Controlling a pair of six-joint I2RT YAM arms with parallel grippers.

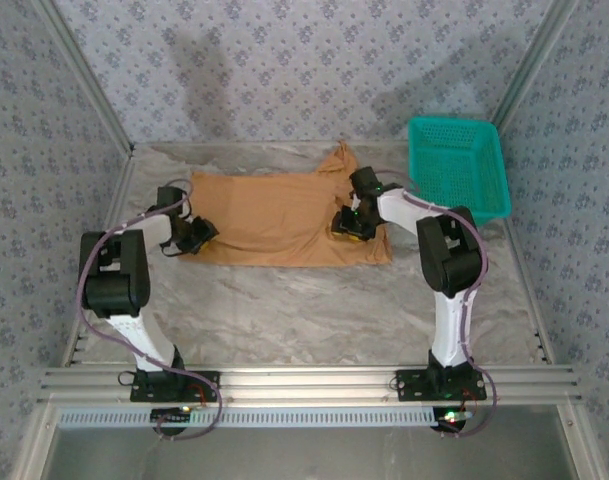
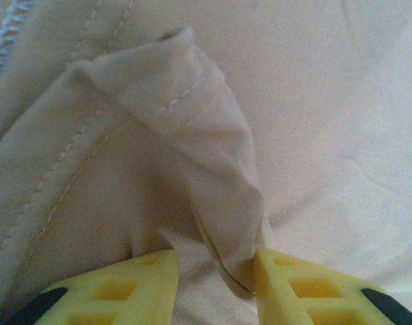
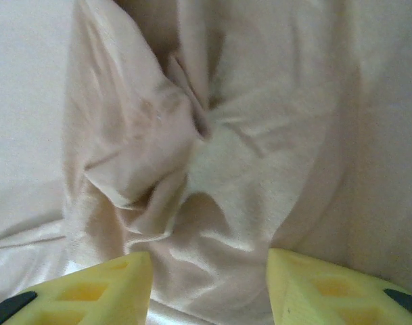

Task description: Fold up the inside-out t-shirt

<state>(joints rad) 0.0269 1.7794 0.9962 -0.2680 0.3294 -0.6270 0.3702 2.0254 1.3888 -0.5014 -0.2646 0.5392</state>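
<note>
The inside-out t-shirt (image 1: 274, 215) lies spread as a tan rectangle on the far middle of the table, with one corner peaked up at its back right. At the shirt's left edge, my left gripper (image 1: 196, 237) is low on the cloth. In the left wrist view its yellow fingers stand apart, so the left gripper (image 2: 216, 271) is open, with a raised stitched fold (image 2: 212, 156) running down between them and leaning on the right finger. My right gripper (image 1: 346, 225) rests on the shirt's right part. The right gripper (image 3: 209, 271) is open over bunched, wrinkled cloth (image 3: 260, 135).
A teal plastic basket (image 1: 459, 165) stands at the back right, just beyond the right arm. Bare marbled tabletop (image 1: 304, 305) stretches between the shirt and the arm bases. Patterned walls close in the left, back and right sides.
</note>
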